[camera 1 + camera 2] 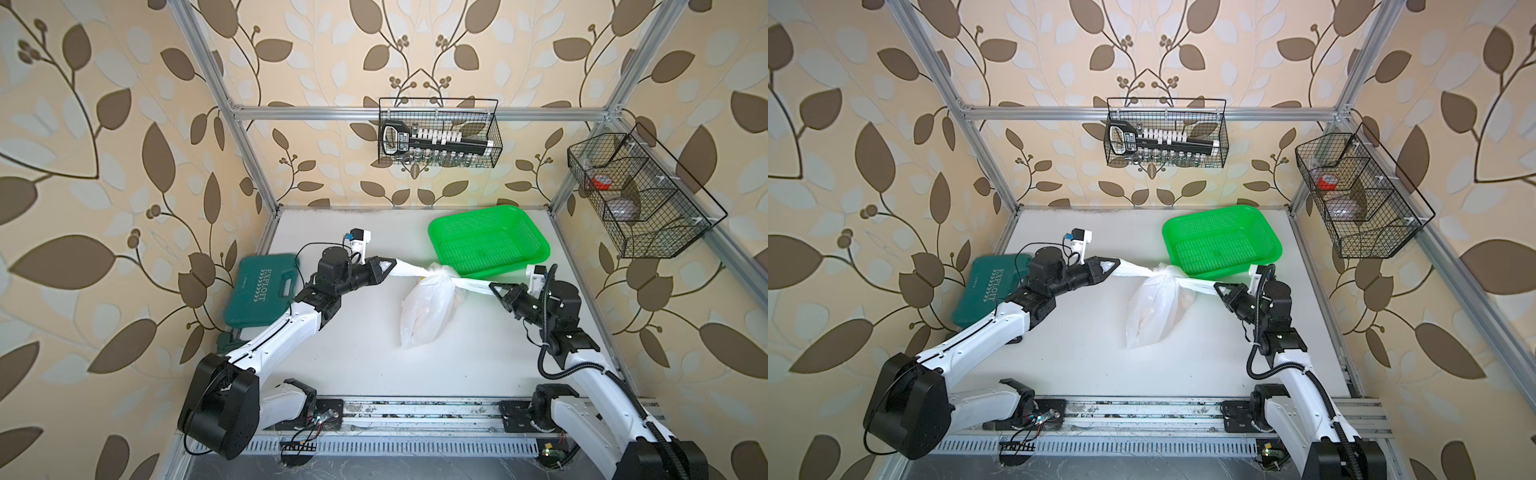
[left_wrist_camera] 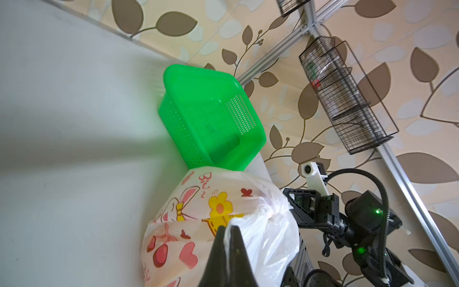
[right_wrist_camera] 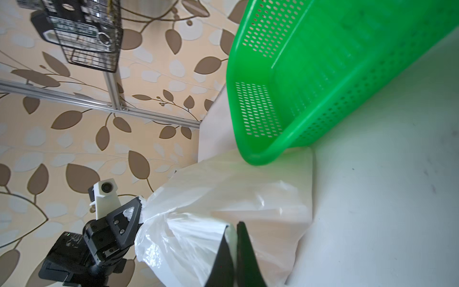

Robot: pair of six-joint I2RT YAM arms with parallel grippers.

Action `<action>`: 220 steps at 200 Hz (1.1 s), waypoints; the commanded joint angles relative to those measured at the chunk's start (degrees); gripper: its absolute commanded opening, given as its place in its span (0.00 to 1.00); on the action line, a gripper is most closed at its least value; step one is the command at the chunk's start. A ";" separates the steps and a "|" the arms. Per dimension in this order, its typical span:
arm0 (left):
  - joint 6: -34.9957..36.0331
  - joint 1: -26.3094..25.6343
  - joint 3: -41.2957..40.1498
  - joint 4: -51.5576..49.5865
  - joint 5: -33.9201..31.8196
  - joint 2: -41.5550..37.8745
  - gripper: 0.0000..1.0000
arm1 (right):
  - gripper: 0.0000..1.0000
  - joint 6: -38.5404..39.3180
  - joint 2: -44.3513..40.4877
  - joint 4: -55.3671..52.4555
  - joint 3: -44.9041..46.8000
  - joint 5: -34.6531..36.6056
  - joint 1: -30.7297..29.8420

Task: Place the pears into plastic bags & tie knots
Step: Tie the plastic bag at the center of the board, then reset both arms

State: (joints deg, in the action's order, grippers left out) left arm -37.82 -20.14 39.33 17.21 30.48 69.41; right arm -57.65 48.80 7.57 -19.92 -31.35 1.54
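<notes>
Translucent bag (image 1: 426,311) blurs whatever lies inside it.

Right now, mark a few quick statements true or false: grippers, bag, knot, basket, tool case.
1. The left gripper and the right gripper are each shut on a handle of the bag. True.
2. The green basket is full. False: it is empty.
3. The bag hangs clear of the table. False: its body lies on the table.
4. The knot sits between the two grippers. True.
5. The teal tool case is on the right arm's side. False: it lies by the left arm.
</notes>
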 commanded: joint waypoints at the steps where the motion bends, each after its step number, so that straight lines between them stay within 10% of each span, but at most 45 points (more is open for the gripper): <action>1: -0.16 4.41 -3.91 1.68 -8.90 -1.12 0.00 | 0.00 -1.42 -1.07 -5.00 3.48 12.29 2.91; 84: 0.09 5.81 -5.65 0.78 -11.26 0.43 0.00 | 0.00 -0.76 -0.72 -4.95 2.24 9.47 3.60; 91: 0.40 5.81 -4.78 -0.24 -11.18 0.40 0.24 | 0.02 -0.50 -0.25 -5.37 1.58 9.04 3.59; 114: 1.76 5.90 -1.73 -6.80 -16.32 -2.02 0.98 | 0.90 1.20 -0.72 -10.09 -1.52 9.95 3.60; 178: 12.25 11.00 9.67 -27.69 -37.51 -11.20 0.99 | 1.00 12.29 -3.36 -30.45 -16.62 25.21 6.18; 220: 30.55 12.78 -1.08 -11.33 -53.88 -18.35 0.99 | 1.00 18.38 -0.49 -31.44 -24.31 54.67 8.18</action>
State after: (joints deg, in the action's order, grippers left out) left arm -22.20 -8.01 44.99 -2.96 -10.96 54.33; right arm -44.66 46.26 -21.71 -41.91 2.17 9.32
